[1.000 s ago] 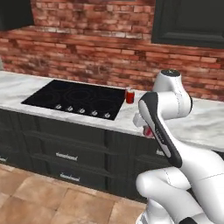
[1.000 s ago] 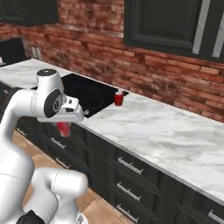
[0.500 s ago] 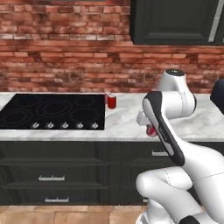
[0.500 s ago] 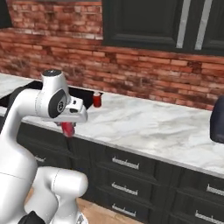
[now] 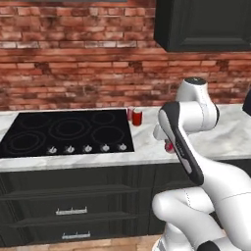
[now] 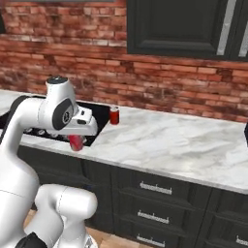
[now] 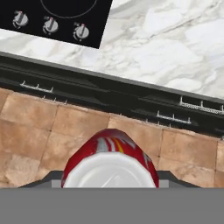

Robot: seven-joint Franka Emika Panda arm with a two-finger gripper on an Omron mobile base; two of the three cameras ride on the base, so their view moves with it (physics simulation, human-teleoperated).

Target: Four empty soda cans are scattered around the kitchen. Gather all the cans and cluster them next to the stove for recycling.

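The carried soda can (image 7: 109,159) was clamped in the gripper (image 6: 77,142), held over the floor (image 7: 39,131) just off the desk (image 6: 160,140) edge. A second can (image 5: 137,117) stood on the desk beside the stove (image 5: 63,132). Since a second earlier the base had swung round to face the desk squarely, so delivery looked close. The hand view showed the stove knobs (image 7: 50,25) and drawer fronts below; the base views alone showed the placed can
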